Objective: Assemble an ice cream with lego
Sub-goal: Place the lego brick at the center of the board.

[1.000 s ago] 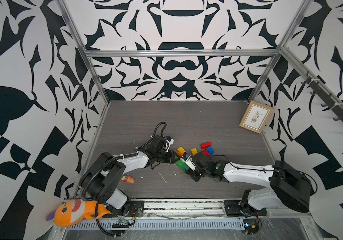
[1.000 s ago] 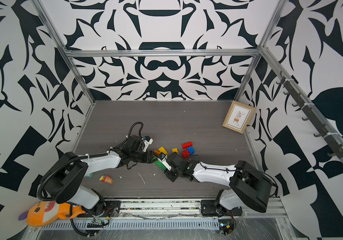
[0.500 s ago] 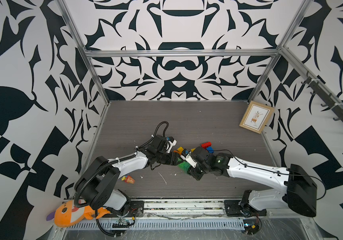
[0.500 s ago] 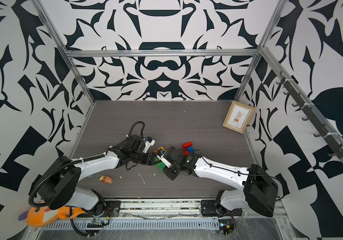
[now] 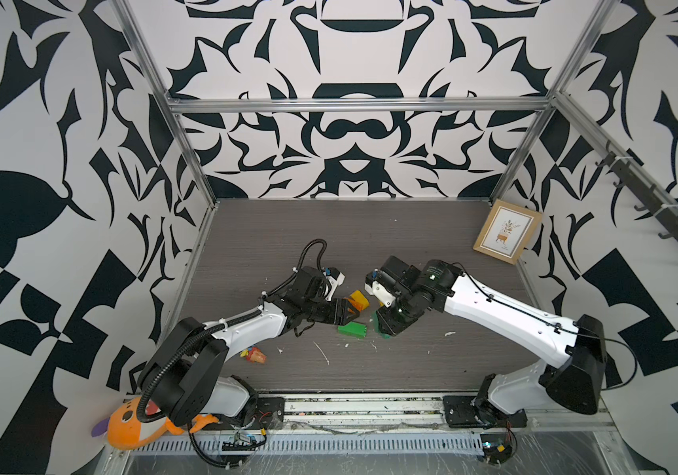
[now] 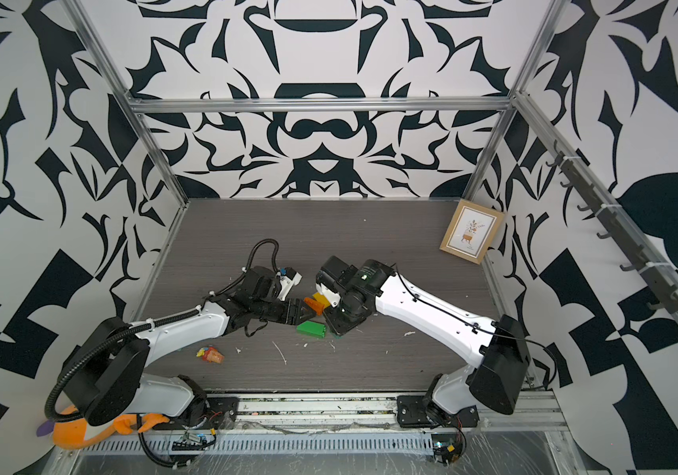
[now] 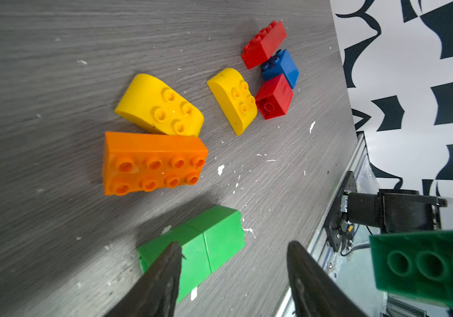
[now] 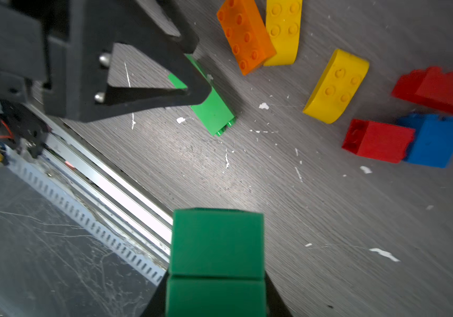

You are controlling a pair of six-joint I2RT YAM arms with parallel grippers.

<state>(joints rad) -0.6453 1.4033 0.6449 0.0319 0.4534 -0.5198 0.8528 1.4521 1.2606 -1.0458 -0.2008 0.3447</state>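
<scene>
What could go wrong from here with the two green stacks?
1. The open left gripper has one finger over the light green stack, not astride it; closing could push it away.
2. The right gripper holds the dark green stack close to the left one; the arms might collide.
</scene>
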